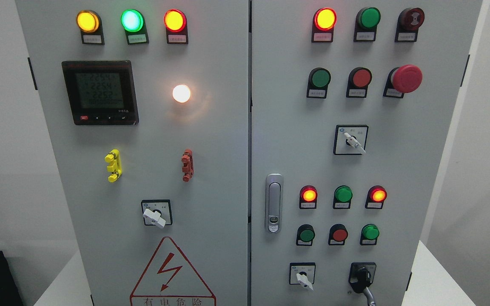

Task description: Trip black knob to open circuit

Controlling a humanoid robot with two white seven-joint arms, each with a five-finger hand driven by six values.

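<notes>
- Grey cabinet (211, 140) fills the view; neither hand is seen, so finger state cannot be told.
- White selector (155, 217) on the left door is to be left alone.
- Door latch (274, 203) sits centre.
- Black knob (362, 277) is at the right door's bottom right, beside a white switch (303, 278); a firm full turn is advised, judged not yet begun.

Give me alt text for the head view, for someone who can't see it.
A grey two-door electrical cabinet fills the view, with no robot hand visible. The black knob sits at the right door's bottom right, beside a white switch. Lit lamps, push buttons, a red emergency stop and a meter cover the panels.
</notes>
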